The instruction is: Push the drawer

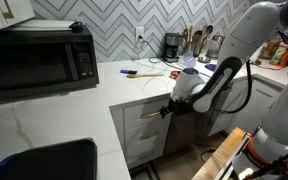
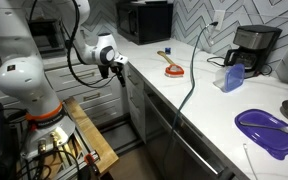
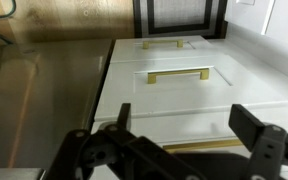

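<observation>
Drawer (image 1: 142, 114) sits topmost in the stack of pale fronts under the white counter (image 1: 74, 110). My one claw (image 1: 168, 109) hovers at its front, just below the counter's edge; I cannot tell whether we touch. My two fingers (image 3: 124, 118) are spread wide, with nothing between them. Down the cabinet face I count two slim bar handles (image 3: 179, 75) (a third brassy strip nearest me is too hidden to name). A grey mat lies on the floor in front of the fronts.
</observation>
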`<state>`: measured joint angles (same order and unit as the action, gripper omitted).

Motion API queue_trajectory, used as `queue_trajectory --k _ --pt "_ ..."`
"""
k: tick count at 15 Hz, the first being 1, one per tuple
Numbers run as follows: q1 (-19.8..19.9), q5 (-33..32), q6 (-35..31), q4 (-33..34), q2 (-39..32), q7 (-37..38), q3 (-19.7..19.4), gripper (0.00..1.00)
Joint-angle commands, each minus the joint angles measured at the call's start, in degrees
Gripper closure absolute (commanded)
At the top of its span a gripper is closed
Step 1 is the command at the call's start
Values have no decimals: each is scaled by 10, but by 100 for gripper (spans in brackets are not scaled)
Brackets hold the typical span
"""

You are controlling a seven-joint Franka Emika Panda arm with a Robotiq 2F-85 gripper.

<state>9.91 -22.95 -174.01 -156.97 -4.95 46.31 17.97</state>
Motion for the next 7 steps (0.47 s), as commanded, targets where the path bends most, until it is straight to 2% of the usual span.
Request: queue_trajectory --k 1,7 --pt "-2 -1 0 1 0 1 -1 0" --pt "-2 -2 0 1 0 1 -7 0"
